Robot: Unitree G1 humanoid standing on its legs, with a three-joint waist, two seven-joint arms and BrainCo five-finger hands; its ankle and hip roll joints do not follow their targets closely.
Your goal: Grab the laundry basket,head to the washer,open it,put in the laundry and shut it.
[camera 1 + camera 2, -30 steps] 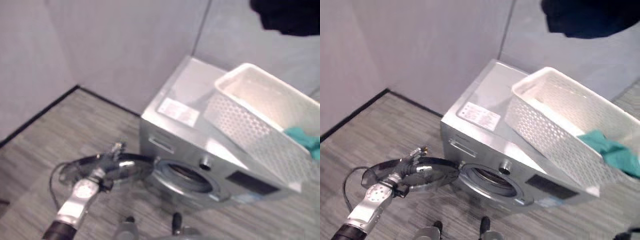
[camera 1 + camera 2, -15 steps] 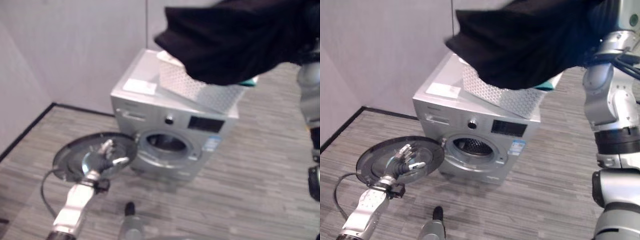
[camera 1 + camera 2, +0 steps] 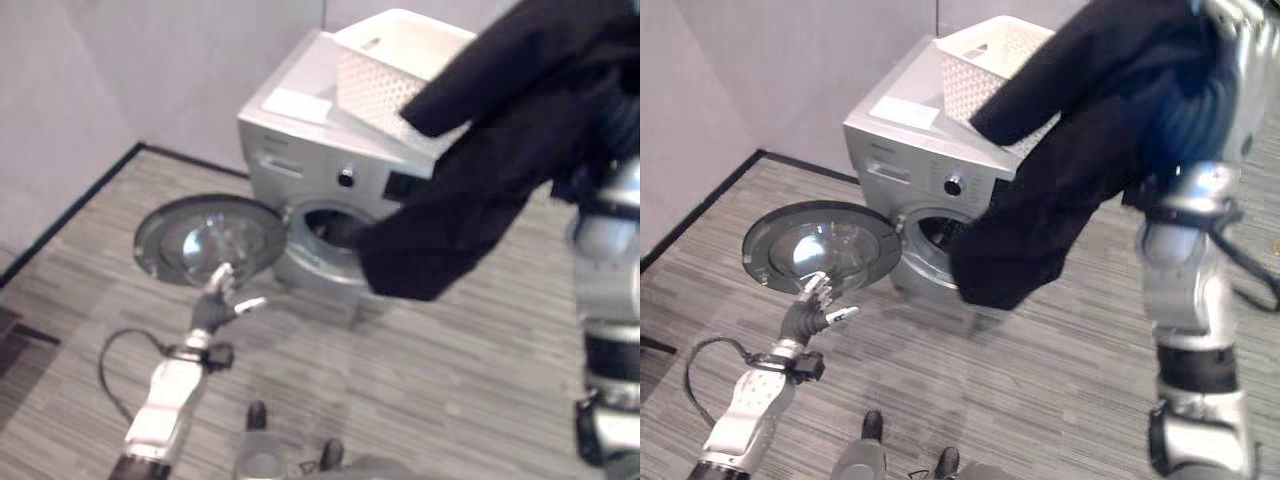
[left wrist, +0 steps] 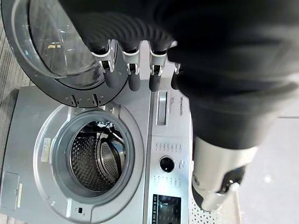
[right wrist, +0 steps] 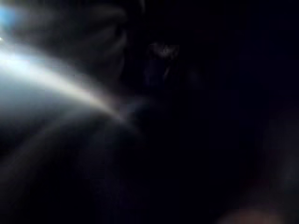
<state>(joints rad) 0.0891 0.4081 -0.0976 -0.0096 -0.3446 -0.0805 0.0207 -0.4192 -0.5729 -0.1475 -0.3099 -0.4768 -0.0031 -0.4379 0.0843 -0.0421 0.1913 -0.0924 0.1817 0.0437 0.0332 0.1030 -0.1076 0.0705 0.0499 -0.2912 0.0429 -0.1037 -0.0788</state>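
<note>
At the lower left of the head views the left hand (image 3: 812, 312) hovered just in front of the swung-open washer door (image 3: 818, 245), fingers straight and spread, holding nothing. Beyond it the washer (image 3: 300, 180) stood against the wall in the upper middle of the frame, its drum mouth (image 4: 96, 156) clear in the left wrist view. A black garment (image 3: 1060, 190) hung from the upper right, draped over the right arm, its lower end dangling in front of the drum mouth; the right hand was buried in the cloth, its fingers closed on it. Farthest back, the white laundry basket (image 3: 985, 55) sat on top of the washer. The garment looked soft, limp and light, likely to sag and snag on the door rim; bunching it near its middle should feed it in more cleanly.
</note>
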